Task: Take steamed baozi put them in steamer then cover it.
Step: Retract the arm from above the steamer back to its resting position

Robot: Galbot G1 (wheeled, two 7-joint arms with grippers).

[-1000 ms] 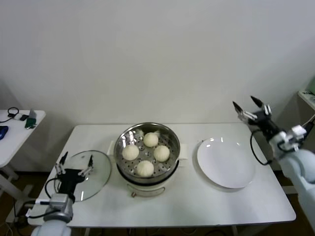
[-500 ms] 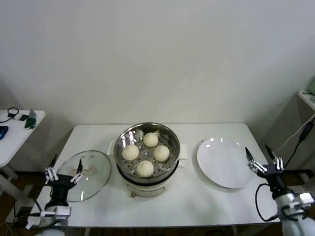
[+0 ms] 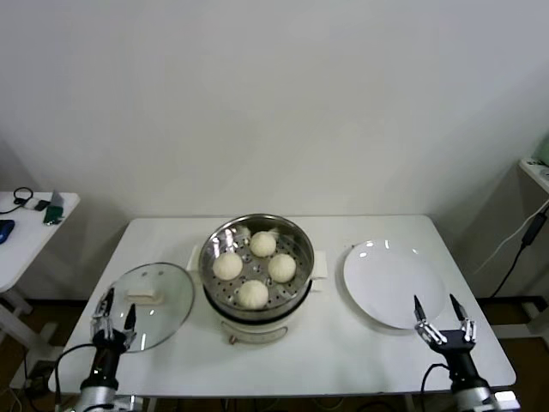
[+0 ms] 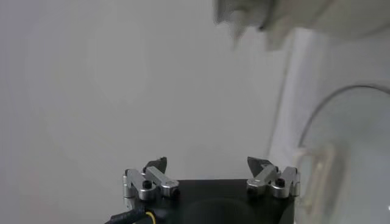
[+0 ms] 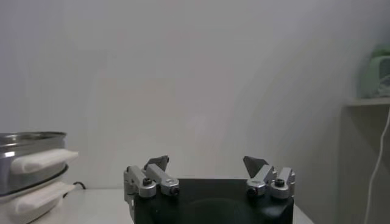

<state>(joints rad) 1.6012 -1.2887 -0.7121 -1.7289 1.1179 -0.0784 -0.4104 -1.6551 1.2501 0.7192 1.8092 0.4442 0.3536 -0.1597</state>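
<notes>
Head view: four steamed baozi (image 3: pixel 255 267) sit inside the steamer (image 3: pixel 256 302) at the centre of the tabletop (image 3: pixel 343 356). The glass lid (image 3: pixel 154 293) lies flat just left of the steamer; a white plate (image 3: pixel 393 284) lies to its right. The left tool (image 3: pixel 115 311) is held level well above the tabletop's near left edge, fingers apart, holding nothing. The right tool (image 3: pixel 437 314), near the plate's front edge, likewise stands apart and unladen.
</notes>
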